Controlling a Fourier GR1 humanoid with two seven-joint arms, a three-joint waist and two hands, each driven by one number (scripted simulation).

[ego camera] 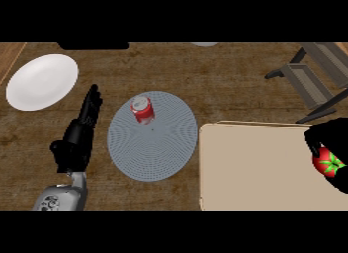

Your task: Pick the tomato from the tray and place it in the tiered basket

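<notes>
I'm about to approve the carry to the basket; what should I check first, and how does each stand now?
1. Right hand curled round tomato: ok.
2. Tomato lifted off tray: cannot tell.
3. Tiered basket in view beyond tray: ok.
4. Left hand open, apart from tray: ok.
5. Can on mat, off the route: ok.

we see bare brown wooden counter (242, 84) open between the flat beige tray (264, 168) and the grey tiered basket (319, 74); the upright red soda can (142, 109) stands well apart to the left
</notes>
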